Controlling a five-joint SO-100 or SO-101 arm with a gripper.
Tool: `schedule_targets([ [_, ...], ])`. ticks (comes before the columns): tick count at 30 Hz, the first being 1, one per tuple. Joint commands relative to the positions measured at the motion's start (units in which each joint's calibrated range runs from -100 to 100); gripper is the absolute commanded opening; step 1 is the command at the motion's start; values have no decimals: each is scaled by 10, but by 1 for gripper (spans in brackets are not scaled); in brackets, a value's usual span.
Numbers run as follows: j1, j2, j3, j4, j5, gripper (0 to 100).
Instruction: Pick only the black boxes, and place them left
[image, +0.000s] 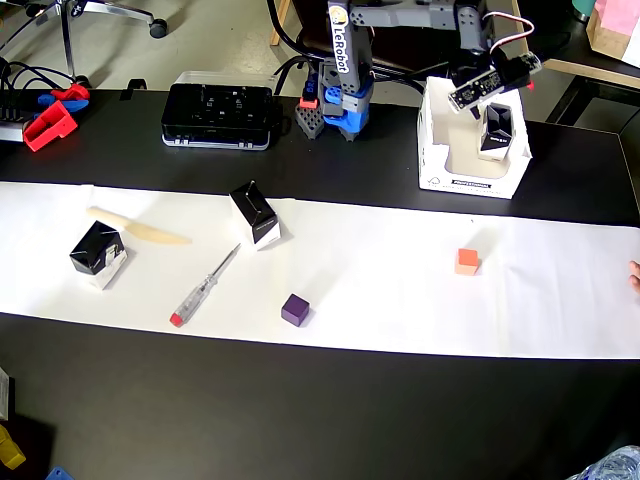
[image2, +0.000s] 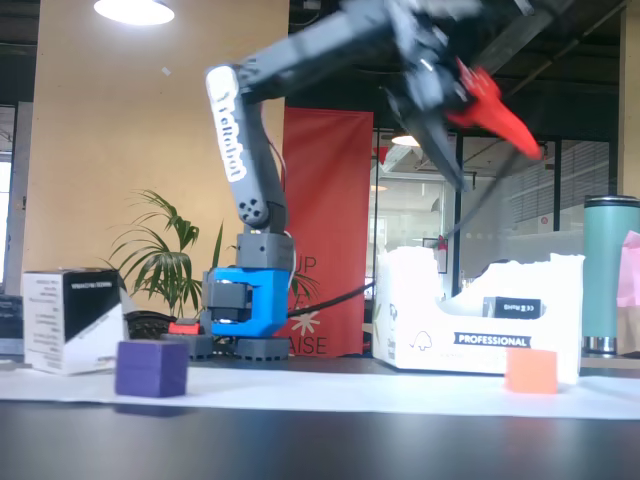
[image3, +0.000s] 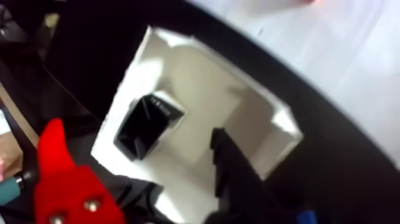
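Black boxes: we count three. One lies inside the white carton tray (image: 440, 165) near the tabletop's far edge (image: 497, 130); two stand on the white paper strip (image: 400, 290), one near its left end (image: 98, 254), one left of centre (image: 254, 214).
Fingers (image3: 143, 179): we see them spread apart and empty, one red, one black, hovering above the tray.
Key relation: in the wrist view the tray's box (image3: 146, 125) sits just ahead, between the two finger lines, its long axis running diagonally.
Our judgement: a straight descent would straddle it.
Not ours: purple cube (image: 295, 309), orange cube (image: 467, 261), screwdriver (image: 205, 286).
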Motion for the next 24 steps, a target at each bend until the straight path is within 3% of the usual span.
schedule_targets([
  [1, 151, -142, -7, 66, 97, 48],
  [10, 491, -162, -7, 69, 273, 51],
  [17, 659, -160, -5, 59, 369, 53],
  [20, 710, -160, 45, 7, 399, 53],
  [24, 745, -160, 133, -141, 404, 53],
])
